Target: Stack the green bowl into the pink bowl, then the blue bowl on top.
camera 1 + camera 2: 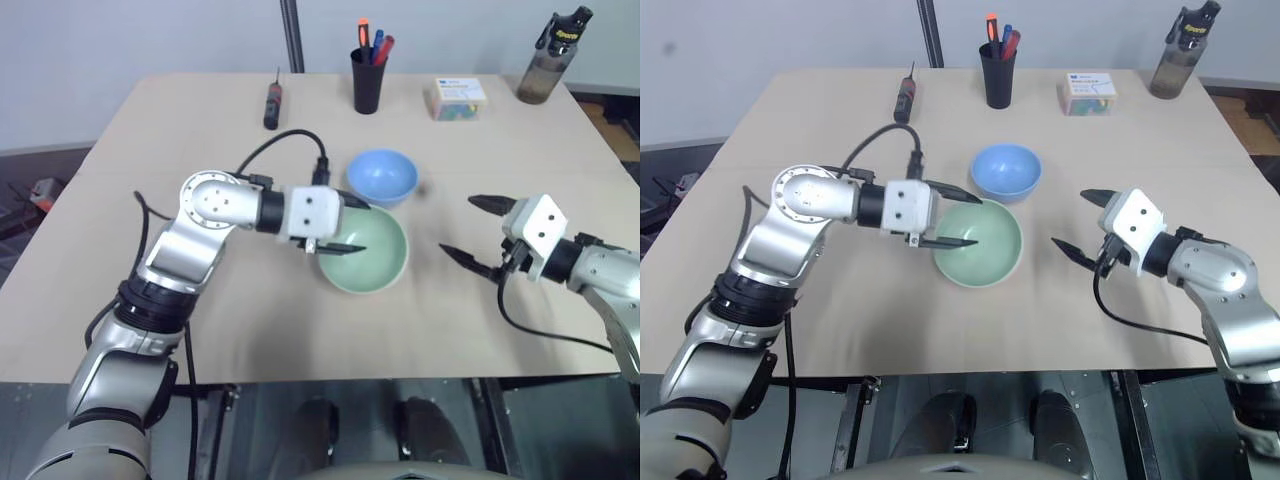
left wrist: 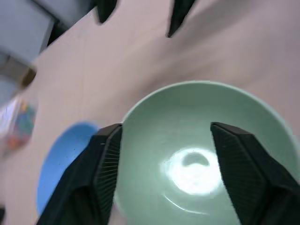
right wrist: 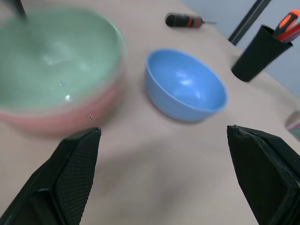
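Observation:
The green bowl (image 1: 372,256) sits nested inside the pink bowl (image 3: 70,119) at the table's middle; the pink rim shows beneath it in the right wrist view. Just behind them the blue bowl (image 1: 382,175) stands on its own, upright. My left gripper (image 1: 360,226) is open, pointing right, and hovers over the green bowl's left rim with nothing between its fingers (image 2: 105,154). To the right of the bowls my right gripper (image 1: 458,225) is wide open, aimed toward them and apart from both.
Along the table's far edge stand a black pen cup (image 1: 367,80), a screwdriver (image 1: 271,105), a small box (image 1: 456,98) and a dark bottle (image 1: 550,60). Bare tabletop (image 1: 300,330) lies in front of the bowls.

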